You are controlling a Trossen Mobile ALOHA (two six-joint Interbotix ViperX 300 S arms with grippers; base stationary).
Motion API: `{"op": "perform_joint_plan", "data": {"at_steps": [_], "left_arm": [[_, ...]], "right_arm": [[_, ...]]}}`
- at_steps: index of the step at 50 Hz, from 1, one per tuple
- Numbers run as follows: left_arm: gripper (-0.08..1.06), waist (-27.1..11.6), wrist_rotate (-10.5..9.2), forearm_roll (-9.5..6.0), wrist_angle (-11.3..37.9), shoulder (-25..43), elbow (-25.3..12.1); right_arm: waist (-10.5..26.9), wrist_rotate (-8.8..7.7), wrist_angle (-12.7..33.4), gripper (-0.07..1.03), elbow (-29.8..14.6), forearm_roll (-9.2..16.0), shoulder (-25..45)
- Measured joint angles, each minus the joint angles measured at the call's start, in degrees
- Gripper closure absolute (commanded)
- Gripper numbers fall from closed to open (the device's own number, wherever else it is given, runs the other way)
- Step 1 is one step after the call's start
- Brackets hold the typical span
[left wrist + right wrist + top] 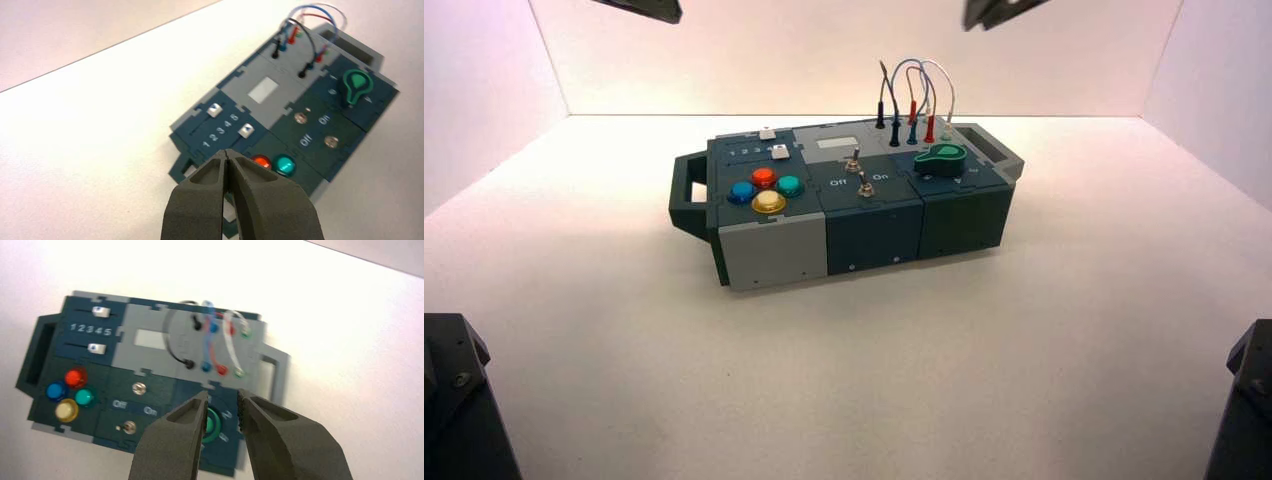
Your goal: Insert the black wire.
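Black wire point(168, 335) stood looped on the box point(150, 371), at the left-hand end of the socket rows on its grey far section. Both black plugs, point(197, 324) and point(189, 364), looked to be in their sockets; depth of seating couldn't be judged. Likely the job was done, or wanted only a check.

Handling: probably very light, the loop soft and springy, the plugs stiff and perhaps slick. Best hold would be a plug's body, upright, not the loop; a sideways pull might bend a pin or snag the blue wire point(208, 335) close by.

Right tool point(222, 394): tips apart, nothing between them, high over the right part of the box. Wire lay below it and to its left, well apart, untouched. Left tool point(226, 151): tips together, idle, raised toward the box's left end.
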Motion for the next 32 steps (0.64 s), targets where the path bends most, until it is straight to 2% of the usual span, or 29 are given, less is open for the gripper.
{"op": "perform_joint_plan", "data": {"at_steps": [9, 19, 32], "left_arm": [[1.01, 0.97, 0.09, 0.09, -3.08, 0.44, 1.05], [1.01, 0.97, 0.88, 0.18, -3.78, 2.46, 1.32], [1.01, 1.05, 0.97, 0.7, -3.87, 4.39, 1.32]], "right_arm": [[-1.32, -0.7, 0.62, 0.63, 4.31, -0.88, -2.81], [-1.32, -0.62, 0.62, 0.63, 5.27, -1.41, -3.43], [-1.32, -0.79, 0.26, 0.63, 6.5, -1.93, -5.89]]}}
